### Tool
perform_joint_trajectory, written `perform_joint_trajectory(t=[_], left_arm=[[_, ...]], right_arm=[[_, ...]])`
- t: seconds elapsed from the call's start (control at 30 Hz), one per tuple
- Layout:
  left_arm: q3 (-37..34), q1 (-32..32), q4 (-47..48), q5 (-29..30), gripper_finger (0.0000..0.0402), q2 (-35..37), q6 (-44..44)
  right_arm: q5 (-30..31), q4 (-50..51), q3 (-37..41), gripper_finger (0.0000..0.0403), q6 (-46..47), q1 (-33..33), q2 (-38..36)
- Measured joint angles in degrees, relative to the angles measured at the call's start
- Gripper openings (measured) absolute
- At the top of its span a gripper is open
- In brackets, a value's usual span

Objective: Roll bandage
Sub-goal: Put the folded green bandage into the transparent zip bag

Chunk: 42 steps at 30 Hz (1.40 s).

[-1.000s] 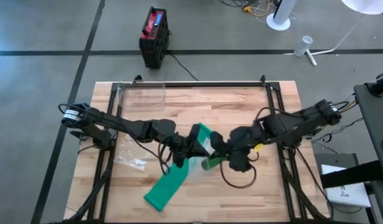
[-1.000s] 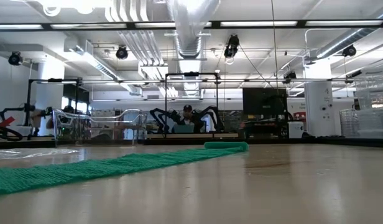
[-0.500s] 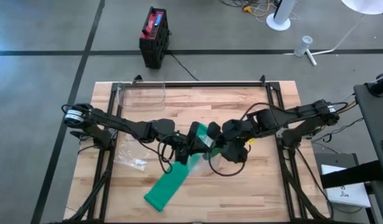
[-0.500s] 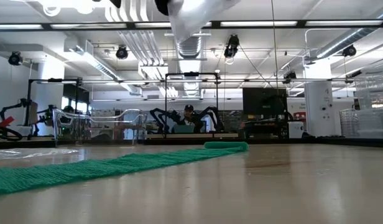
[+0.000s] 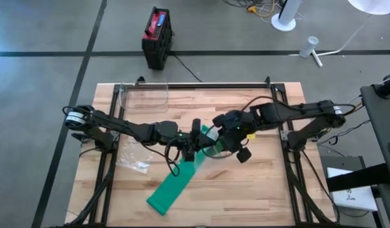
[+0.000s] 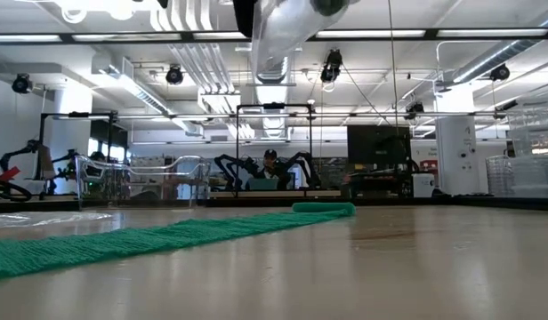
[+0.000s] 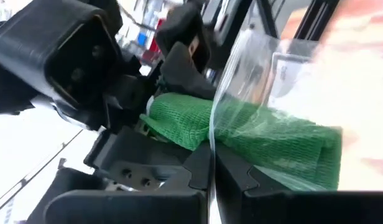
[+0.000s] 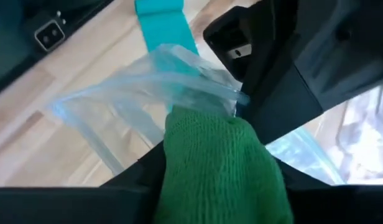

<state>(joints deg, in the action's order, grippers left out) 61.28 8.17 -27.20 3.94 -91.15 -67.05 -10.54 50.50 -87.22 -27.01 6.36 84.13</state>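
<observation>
From above: the left gripper (image 5: 194, 140) and right gripper (image 5: 224, 134) meet mid-table (image 5: 271, 190), both at a raised green roll (image 5: 173, 190). A separate green strip lies flat toward the near edge. A clear bag (image 5: 211, 151) hangs between them.

Count here: two grippers, one held green roll, one green strip on the table, one bag aloft, one crumpled plastic scrap (image 5: 135, 163) on the wood, and one clear container (image 5: 144, 96) at the far edge.

Table level: one green strip lies slack along the surface, largely unrolled.

Left wrist: the left gripper is pinched together on the bag's film, with the green roll partly inside the plastic. The risk is that a thin, slick film could slide out of that pinch and drop the whole bundle.

Right wrist: the green roll sits right in the right gripper's mouth, the bag just beyond it. Whether it is clamped or releasing I cannot tell.

If its hold is loose, the roll could sag and any winding could spring undone. Plastic may also get caught into the roll — a real worry with the grippers this close together.
</observation>
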Motion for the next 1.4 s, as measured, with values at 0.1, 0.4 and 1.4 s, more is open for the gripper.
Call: perform_joint_trajectory(t=[0.1, 0.4, 1.4], left_arm=[[0.02, 0.04, 0.02, 1.36, 0.0000, 0.15, -1.05], [0.07, 0.65, 0.03, 5.56, 0.0000, 0.42, -4.50], [0.07, 0.74, 0.22, 6.19, 0.0000, 1.05, -2.94]], right_arm=[[-1.21, -0.11, 0.00, 0.0176, 2.91, -0.68, 0.03], [-1.36, 0.77, 0.00, 0.0249, 7.79, -2.75, -1.32], [-1.91, 0.00, -0.09, 0.0201, 1.65, -3.03, 1.81]])
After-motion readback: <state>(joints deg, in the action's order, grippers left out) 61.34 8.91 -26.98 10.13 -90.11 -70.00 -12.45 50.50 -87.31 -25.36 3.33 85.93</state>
